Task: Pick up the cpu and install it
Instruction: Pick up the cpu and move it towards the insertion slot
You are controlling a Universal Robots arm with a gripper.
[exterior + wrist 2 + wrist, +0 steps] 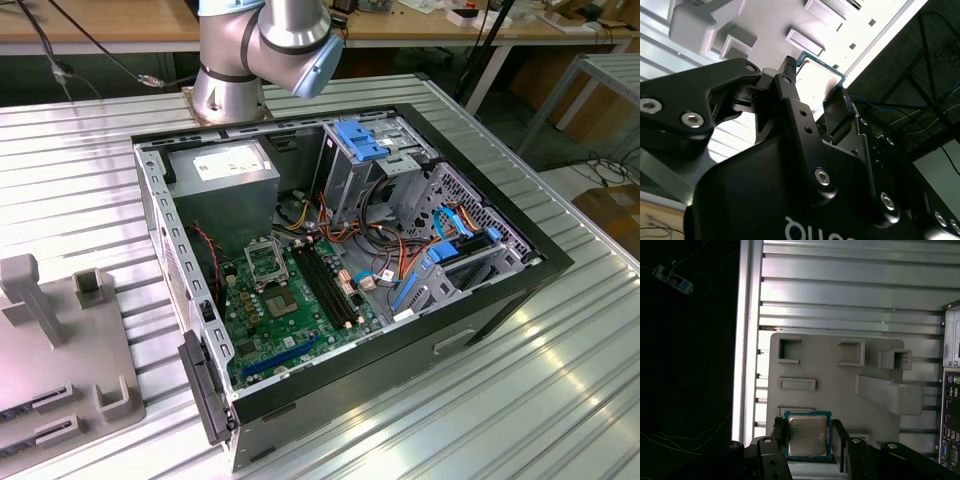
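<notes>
The gripper (808, 441) holds the cpu (807, 435) between its two black fingers (839, 436). They sit against opposite edges and seem clamped on it, though the contact is hard to confirm. In the first wrist view the chip lies flat, silver lid toward the camera, over the grey holder plate (830, 372). Being square, it has no long axis; its sides run parallel to the fingers. In the exterior view that plate lies on the ribbed worktop (540, 400) at 9 o'clock from the open computer case (480, 310), whose socket (263, 262) sits at 11 o'clock on the motherboard (285, 325).
</notes>
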